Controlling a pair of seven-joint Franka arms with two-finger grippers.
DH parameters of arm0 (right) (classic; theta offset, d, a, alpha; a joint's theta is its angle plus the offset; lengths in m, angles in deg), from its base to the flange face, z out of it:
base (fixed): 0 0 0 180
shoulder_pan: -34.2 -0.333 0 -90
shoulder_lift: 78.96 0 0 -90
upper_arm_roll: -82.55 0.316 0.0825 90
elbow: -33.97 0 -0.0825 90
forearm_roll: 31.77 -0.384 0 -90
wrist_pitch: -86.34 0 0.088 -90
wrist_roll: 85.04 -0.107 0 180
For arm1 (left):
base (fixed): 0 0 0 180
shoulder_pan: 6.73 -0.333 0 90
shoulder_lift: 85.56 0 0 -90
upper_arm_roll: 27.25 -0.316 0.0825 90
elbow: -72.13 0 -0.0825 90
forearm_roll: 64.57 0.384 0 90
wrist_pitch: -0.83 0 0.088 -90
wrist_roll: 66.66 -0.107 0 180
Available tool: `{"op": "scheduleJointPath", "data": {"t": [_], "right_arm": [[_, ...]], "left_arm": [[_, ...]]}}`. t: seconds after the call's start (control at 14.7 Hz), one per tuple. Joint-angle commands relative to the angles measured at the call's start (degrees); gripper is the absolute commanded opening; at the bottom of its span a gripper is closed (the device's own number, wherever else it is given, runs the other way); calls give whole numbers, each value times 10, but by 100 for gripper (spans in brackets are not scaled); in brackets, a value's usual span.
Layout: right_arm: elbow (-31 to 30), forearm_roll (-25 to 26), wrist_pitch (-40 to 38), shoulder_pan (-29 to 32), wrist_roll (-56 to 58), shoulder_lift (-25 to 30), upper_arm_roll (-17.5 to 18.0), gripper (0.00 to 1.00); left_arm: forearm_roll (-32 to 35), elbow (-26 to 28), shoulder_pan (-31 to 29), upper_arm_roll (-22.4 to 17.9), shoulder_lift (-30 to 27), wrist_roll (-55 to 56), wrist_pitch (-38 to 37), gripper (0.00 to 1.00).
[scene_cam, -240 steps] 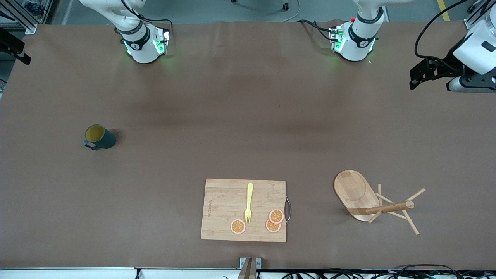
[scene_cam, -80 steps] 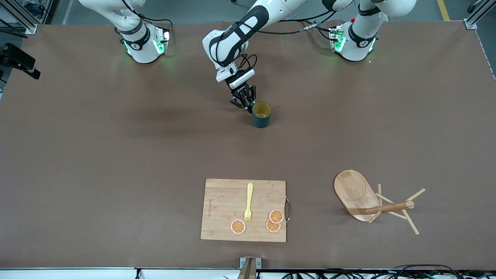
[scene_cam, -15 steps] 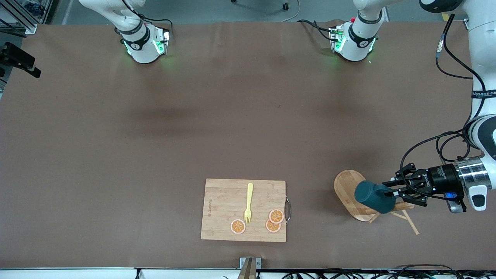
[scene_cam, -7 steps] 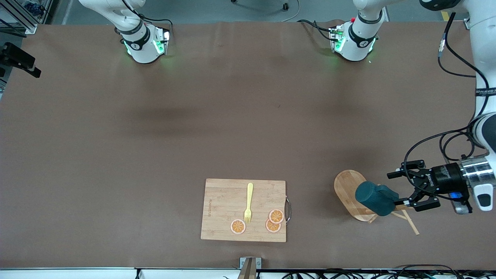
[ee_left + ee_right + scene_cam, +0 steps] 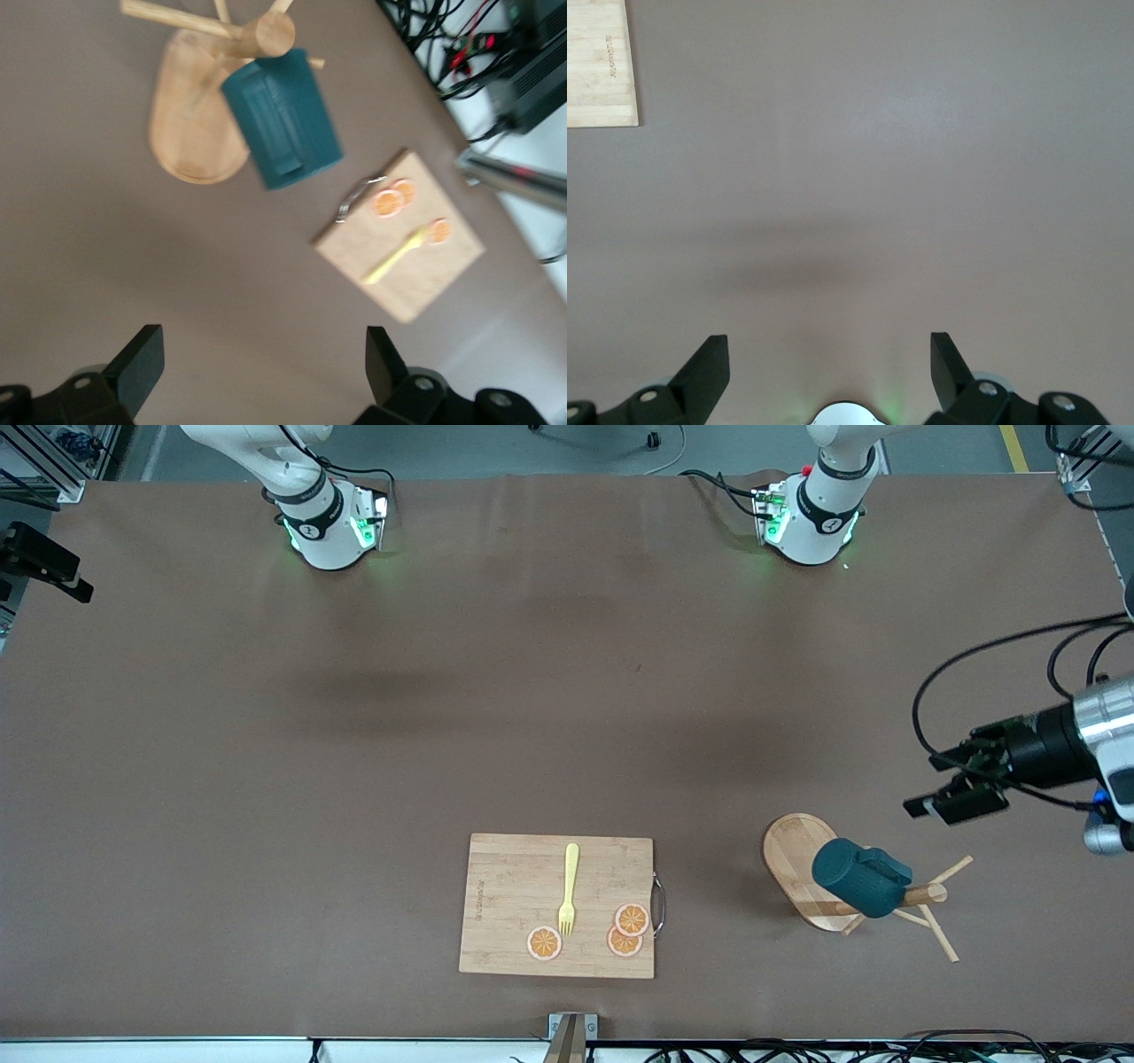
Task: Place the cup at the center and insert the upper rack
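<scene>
the cup (image 5: 859, 879) hangs on the upper rack (image 5: 802, 859), lower right of frame | left gripper (image 5: 952, 784) spread wide, empty, above it | right gripper (image 5: 828, 376) spread, empty, waits | we judge insertion done; next, clear away

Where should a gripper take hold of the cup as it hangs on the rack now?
Probably by the cup body, fingers across its ribbed sides, coming from above. It lies tilted on the rack, which stands on its base, so the mouth faces the post and the handle looks hard to reach. The left gripper is open over bare table; the right gripper waits open.
</scene>
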Motion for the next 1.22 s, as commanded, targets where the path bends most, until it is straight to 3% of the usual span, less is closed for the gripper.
{"op": "scheduleJointPath", "data": {"t": [0.0, 0.07, 0.27, 0.61, 0.88, 1.15], "right_arm": [[-10, -9, 1, 7, 1, 13, 4, 100], [-10, -9, 1, 7, 1, 13, 4, 100], [-10, -9, 1, 7, 1, 13, 4, 100], [-11, -9, -1, 7, 1, 13, 4, 100], [-10, -9, 1, 7, 1, 13, 4, 100], [-10, -9, 0, 7, 1, 13, 4, 100]], "left_arm": [[63, 35, 0, 11, -55, -68, -30, 100], [80, 44, 22, 2, -73, -91, -32, 100], [99, 106, 137, -124, -147, -180, -35, 100], [102, 182, 154, -170, -226, -276, -67, 100], [103, 262, 161, -173, -293, -318, -52, 100], [103, 259, 158, -174, -303, -396, -58, 100]]}}
